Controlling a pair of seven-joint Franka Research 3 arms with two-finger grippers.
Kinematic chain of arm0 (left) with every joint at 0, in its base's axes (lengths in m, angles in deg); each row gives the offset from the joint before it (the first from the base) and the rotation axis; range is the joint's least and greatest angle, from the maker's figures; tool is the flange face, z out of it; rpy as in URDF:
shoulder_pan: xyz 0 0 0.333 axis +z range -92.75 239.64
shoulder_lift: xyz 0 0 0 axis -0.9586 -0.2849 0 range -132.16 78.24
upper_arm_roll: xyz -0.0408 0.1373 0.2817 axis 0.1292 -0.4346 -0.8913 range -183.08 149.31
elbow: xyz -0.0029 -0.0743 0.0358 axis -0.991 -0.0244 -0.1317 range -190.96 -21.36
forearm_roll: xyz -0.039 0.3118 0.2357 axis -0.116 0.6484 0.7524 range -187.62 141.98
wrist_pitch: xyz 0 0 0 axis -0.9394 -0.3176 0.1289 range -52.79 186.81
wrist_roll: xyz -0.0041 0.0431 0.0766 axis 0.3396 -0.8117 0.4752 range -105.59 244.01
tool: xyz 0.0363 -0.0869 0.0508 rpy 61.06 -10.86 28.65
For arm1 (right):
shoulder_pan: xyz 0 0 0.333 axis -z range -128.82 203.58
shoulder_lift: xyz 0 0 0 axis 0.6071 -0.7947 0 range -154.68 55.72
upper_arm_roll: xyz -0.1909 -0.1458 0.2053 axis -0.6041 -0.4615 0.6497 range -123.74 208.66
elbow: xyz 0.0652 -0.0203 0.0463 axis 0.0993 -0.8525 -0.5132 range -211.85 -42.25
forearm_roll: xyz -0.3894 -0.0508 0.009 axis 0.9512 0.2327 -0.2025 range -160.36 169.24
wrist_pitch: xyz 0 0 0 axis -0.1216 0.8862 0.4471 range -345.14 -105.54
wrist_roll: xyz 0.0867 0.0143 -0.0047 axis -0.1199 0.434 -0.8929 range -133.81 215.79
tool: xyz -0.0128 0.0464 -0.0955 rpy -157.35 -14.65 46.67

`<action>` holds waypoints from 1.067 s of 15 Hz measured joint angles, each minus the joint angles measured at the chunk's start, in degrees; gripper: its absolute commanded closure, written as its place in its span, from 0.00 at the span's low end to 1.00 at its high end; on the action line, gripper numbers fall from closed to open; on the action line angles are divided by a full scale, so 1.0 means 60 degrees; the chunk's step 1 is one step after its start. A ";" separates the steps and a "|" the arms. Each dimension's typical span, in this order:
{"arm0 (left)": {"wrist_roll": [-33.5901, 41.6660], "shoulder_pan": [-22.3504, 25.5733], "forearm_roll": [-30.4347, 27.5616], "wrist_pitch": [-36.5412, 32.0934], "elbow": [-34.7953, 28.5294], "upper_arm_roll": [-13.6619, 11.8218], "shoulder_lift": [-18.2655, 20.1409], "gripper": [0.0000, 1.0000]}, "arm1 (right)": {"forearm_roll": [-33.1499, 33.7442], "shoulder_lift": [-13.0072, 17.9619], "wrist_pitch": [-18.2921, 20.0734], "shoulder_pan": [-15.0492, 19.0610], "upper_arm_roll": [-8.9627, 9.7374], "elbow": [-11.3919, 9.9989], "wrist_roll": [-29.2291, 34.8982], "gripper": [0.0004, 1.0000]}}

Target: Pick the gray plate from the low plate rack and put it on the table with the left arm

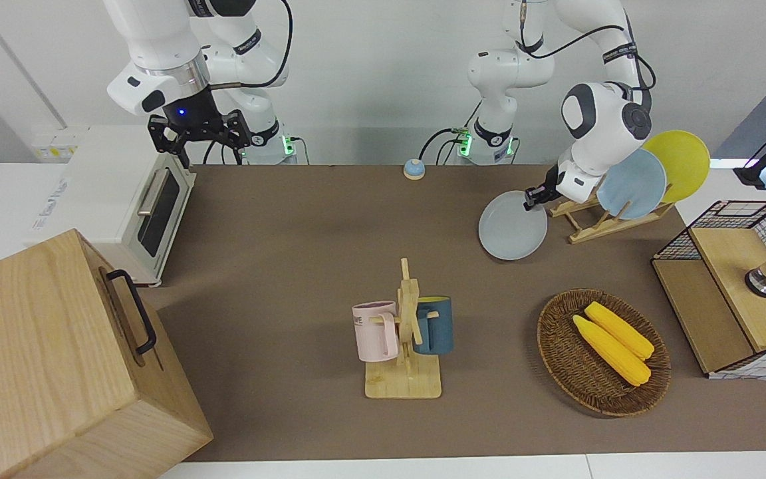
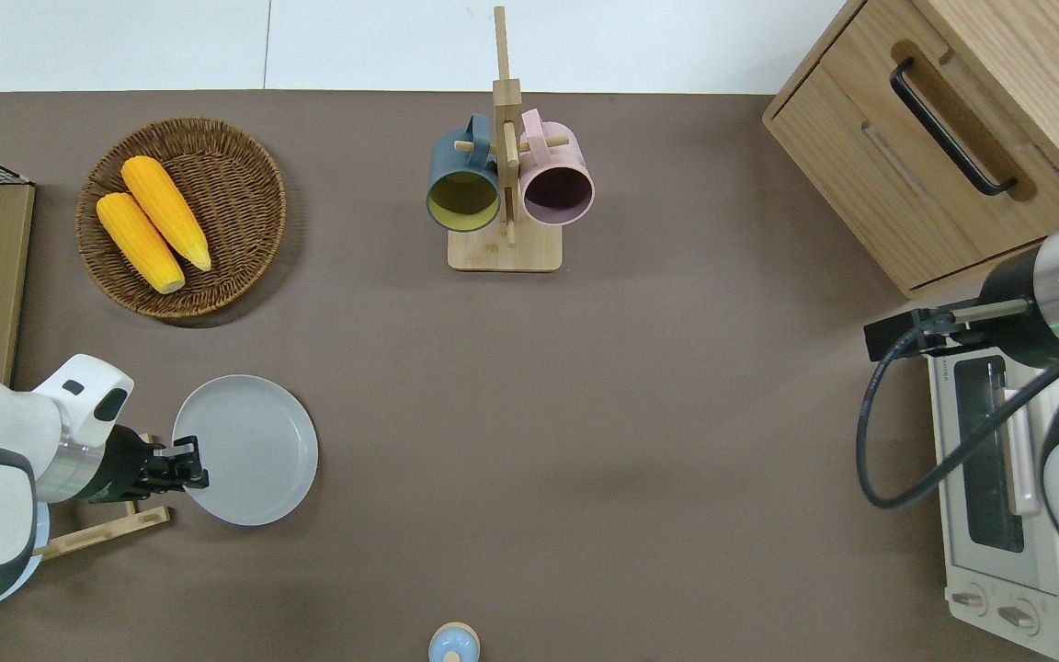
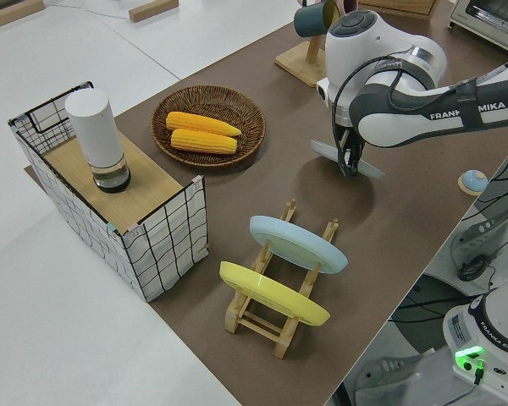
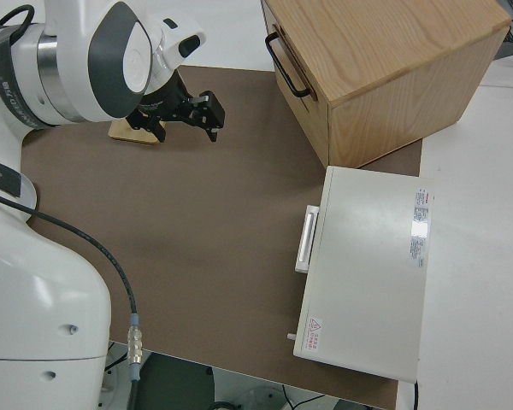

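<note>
My left gripper (image 2: 189, 465) is shut on the rim of the gray plate (image 2: 252, 450), on the side toward the left arm's end of the table. It holds the plate steeply tilted, just above the brown table (image 2: 585, 414), beside the low plate rack (image 2: 102, 532). The front view shows the same grip (image 1: 533, 197) on the plate (image 1: 510, 227), clear of the rack (image 1: 596, 225). In the left side view the plate (image 3: 323, 151) hangs under the gripper (image 3: 350, 166). My right arm is parked with its gripper (image 1: 201, 138) open.
The rack holds a light blue plate (image 1: 637, 183) and a yellow plate (image 1: 683, 157). A wicker basket (image 1: 554, 359) with two corn cobs lies farther from the robots than the gray plate. A mug stand (image 1: 408, 332), wire crate (image 1: 682, 246), wooden cabinet (image 1: 44, 359), toaster oven (image 1: 150, 213) and small bell (image 1: 413, 169) stand around.
</note>
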 measured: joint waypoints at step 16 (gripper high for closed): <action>-0.0372 0.0013 0.1452 -0.0061 0.1127 -0.0240 -0.0096 0.01 | 0.0000 0.0000 0.0000 0.0000 0.0000 0.0000 0.0000 0.02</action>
